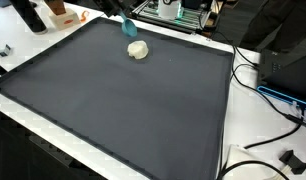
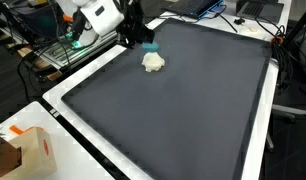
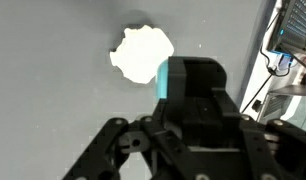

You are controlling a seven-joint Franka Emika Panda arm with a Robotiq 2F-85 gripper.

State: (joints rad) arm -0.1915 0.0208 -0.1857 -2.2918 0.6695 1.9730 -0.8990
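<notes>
**Fingers hanging beside the white lump**

In the wrist view my fingers (image 3: 193,85) fill the lower centre, a teal object turned toward the white lump (image 3: 143,52) just beyond them, at upper centre. I cannot tell how far they are spread, but they hold the teal object. The lump lies loose on the dark mat (image 1: 143,110), and I hang well above it. The bench (image 1: 225,150) rims the mat. A cardboard box (image 2: 28,152) sits well apart, at lower left.

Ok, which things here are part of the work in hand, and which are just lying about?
In hand: teal object in the gripper, beside the white crumpled lump on the dark mat.
Lying about: cardboard box, cables, black plug.
</notes>
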